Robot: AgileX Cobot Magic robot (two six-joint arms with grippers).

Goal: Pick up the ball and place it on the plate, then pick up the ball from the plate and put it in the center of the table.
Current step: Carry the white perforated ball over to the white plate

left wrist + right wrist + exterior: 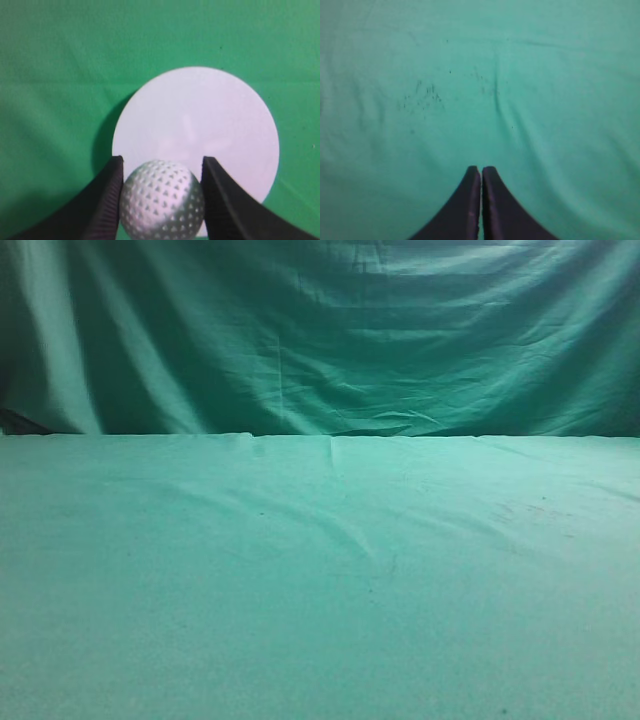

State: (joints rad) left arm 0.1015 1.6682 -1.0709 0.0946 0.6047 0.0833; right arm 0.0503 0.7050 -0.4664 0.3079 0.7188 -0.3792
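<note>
In the left wrist view my left gripper (162, 161) is shut on the ball (161, 201), a white dimpled golf ball; both black jaws touch its sides. The ball is over the near edge of the plate (200, 115), a flat white round disc lying on the table (50, 75). I cannot tell whether the ball touches the plate. In the right wrist view my right gripper (481, 171) is shut and empty over bare teal cloth. The exterior view shows only the table (320, 580); the ball, the plate and both grippers are out of that view.
A draped green cloth backdrop (320, 330) hangs behind the table's far edge. The cloth has shallow wrinkles and a few dark specks (422, 97). Green cloth surrounds the plate on all visible sides.
</note>
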